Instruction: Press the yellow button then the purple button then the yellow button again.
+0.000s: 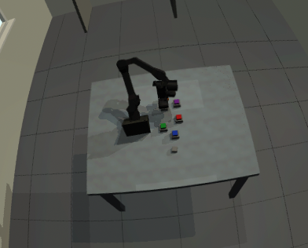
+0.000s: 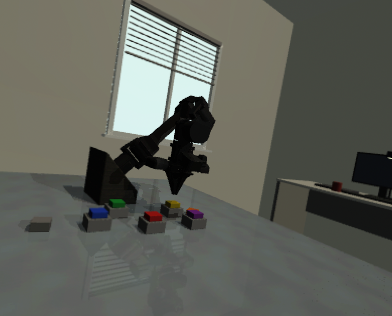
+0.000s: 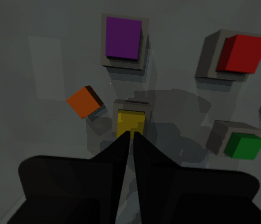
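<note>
- Yellow button [image 3: 130, 121]: on table [image 1: 209, 157], directly under closed, empty fingers, near purple button [image 3: 123, 38].
- Method: descend straight, bottom out, release; avoid orange block [image 3: 84, 102] beside it.

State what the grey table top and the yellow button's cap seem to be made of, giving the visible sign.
Grey table top: probably polished stone or laminate, glossy; it mirrors the window. Yellow button cap: likely matte plastic; flat, even colour, no glints.
</note>
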`<state>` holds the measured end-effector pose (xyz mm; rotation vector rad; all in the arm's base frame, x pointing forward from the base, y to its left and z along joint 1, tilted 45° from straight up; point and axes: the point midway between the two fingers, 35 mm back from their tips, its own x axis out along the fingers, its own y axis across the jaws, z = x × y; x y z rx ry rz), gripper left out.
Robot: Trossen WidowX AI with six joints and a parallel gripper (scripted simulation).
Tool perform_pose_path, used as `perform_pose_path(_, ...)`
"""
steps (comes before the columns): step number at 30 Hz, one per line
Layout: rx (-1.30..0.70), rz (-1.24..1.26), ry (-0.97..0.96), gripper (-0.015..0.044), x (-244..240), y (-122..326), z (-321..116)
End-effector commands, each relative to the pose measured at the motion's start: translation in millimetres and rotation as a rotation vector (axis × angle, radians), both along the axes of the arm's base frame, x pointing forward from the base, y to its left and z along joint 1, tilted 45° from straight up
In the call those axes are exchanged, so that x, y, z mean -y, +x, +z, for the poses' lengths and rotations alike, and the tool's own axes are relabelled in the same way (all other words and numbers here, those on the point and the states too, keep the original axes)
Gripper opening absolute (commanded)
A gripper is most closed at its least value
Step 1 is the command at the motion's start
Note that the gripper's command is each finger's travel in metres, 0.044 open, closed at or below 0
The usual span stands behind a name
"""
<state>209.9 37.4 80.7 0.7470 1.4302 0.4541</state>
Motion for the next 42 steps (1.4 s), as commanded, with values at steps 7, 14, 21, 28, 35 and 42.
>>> perform_pose_path(7, -0.003, -0.003, 0.007, 0.0020, -12.7, 0.8, -12.2)
perform_pose_path(14, -0.003, -0.002, 0.008, 0.0020, -20.8, 1.6, -19.8)
perform_pose_path(21, -0.003, -0.002, 0.009, 0.0020, -22.5, 1.7, -21.4)
perform_pose_path(28, -0.003, -0.002, 0.009, 0.0020, -22.5, 1.7, -21.4)
perform_pose_path(35, -0.003, -0.002, 0.009, 0.0020, -22.5, 1.7, -21.4)
perform_pose_path(42, -0.003, -0.002, 0.008, 0.0020, 1.2, -2.1, 2.4)
